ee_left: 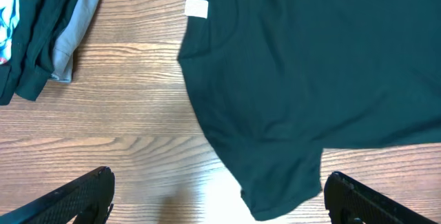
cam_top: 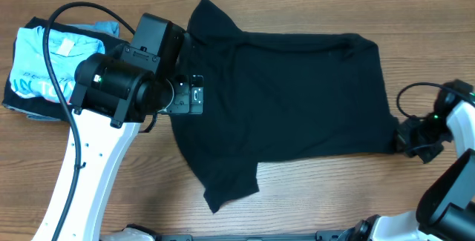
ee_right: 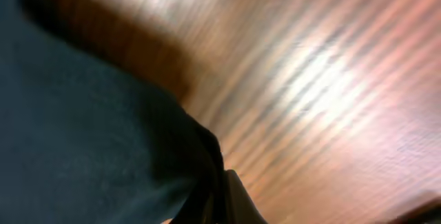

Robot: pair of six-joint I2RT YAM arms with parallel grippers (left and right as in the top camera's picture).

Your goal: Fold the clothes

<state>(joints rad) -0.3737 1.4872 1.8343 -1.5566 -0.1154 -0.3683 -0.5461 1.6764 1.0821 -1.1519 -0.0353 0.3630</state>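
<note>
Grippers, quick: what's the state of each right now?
Left gripper: open, holding nothing.
Right gripper: closed on the edge of the black T-shirt.

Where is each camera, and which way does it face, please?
Overhead: above the table, looking straight down on the black T-shirt; left hand and right hand show.
Left wrist: over the collar, facing down; open fingers at the bottom corners.
Right wrist: low at the shirt's edge, table beyond; right hand hardly shows.
Overhead and left wrist share the side pile.
</note>
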